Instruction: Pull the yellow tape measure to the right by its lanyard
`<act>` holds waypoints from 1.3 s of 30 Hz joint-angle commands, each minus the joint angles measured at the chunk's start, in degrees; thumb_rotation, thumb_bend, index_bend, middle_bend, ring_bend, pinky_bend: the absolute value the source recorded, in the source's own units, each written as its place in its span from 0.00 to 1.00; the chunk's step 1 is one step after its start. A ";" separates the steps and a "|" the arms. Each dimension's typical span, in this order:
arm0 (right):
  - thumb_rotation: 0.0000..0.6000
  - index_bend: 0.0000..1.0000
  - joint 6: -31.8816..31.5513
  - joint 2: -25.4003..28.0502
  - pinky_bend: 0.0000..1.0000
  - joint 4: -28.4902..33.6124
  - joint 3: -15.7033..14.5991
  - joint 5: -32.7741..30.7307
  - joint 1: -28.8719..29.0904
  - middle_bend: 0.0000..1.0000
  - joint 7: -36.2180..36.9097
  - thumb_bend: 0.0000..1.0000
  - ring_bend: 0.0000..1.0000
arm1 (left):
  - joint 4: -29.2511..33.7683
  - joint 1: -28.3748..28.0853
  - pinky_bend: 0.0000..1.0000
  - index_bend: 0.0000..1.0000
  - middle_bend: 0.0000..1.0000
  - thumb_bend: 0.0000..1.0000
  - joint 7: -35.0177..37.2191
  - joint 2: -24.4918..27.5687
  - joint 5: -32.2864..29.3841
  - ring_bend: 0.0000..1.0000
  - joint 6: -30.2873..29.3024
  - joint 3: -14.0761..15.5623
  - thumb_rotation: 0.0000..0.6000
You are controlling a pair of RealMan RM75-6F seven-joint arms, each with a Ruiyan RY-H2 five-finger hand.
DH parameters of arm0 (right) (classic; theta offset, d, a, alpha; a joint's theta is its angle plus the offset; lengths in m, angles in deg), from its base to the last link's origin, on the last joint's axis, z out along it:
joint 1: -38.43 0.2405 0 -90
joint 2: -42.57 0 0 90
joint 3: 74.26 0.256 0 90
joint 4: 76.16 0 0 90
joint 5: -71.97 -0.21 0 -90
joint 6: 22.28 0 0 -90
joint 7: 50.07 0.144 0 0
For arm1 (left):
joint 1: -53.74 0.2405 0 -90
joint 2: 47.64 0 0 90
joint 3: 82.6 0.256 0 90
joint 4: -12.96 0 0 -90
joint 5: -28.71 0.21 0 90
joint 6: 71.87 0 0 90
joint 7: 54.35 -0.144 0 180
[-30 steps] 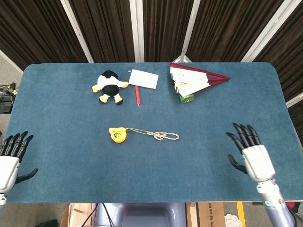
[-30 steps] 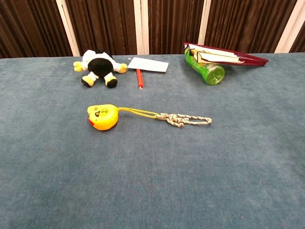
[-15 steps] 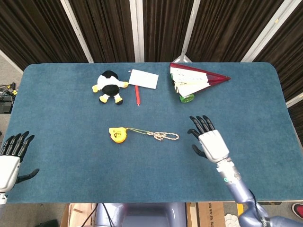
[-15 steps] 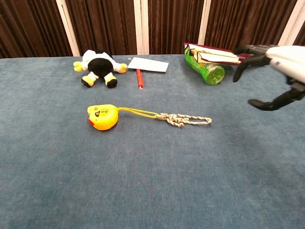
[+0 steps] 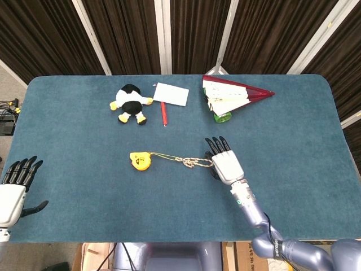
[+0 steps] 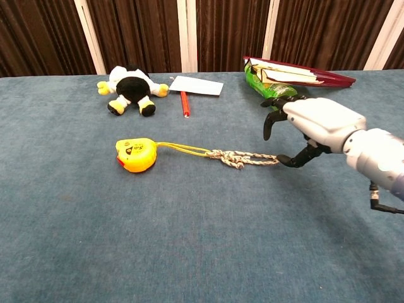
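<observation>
The yellow tape measure (image 5: 140, 161) (image 6: 136, 154) lies on the blue table, left of centre. Its lanyard (image 5: 186, 161) (image 6: 233, 157), a yellow cord ending in a knotted pale loop, trails out to the right. My right hand (image 5: 222, 162) (image 6: 315, 123) hovers open over the loop's right end, fingers spread and thumb low beside the cord; in the chest view the thumb tip is at the loop's end, contact unclear. My left hand (image 5: 14, 186) stays open at the table's near left corner, far from everything.
A black-and-white plush toy (image 5: 131, 103) lies at the back left beside a white card (image 5: 171, 94) and a red pencil (image 5: 163, 113). At the back right a green bottle (image 6: 273, 90) sits under a red-covered book (image 5: 232, 93).
My right hand has swept left from the table's right side to the lanyard's loop end. The tape measure, lanyard and left hand have not moved.
</observation>
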 commanded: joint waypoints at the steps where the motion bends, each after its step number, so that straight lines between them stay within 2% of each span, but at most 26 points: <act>1: 1.00 0.45 0.83 -2.36 0.04 -3.56 0.48 -1.59 1.30 0.12 0.36 0.36 0.00 | 0.03 -0.16 0.00 0.00 0.00 0.00 0.21 0.02 -0.29 0.00 0.40 0.00 1.00; 14: 1.00 0.49 0.06 -4.61 0.04 -8.62 -0.94 -2.36 1.20 0.14 4.09 0.36 0.00 | 0.34 -0.34 0.00 0.00 0.00 0.00 0.30 0.12 -0.96 0.00 0.96 -0.04 1.00; 21: 1.00 0.50 -1.27 -5.47 0.04 -8.84 -1.90 -1.68 0.94 0.15 5.11 0.36 0.00 | 0.51 -0.40 0.00 0.00 0.00 0.00 0.10 0.04 -0.84 0.00 0.92 0.00 1.00; 39: 1.00 0.53 -1.62 -6.44 0.04 -8.81 -1.82 -2.84 1.67 0.16 4.01 0.35 0.01 | 0.69 -0.48 0.00 0.00 0.00 0.00 0.85 0.32 -0.99 0.00 1.08 0.13 1.00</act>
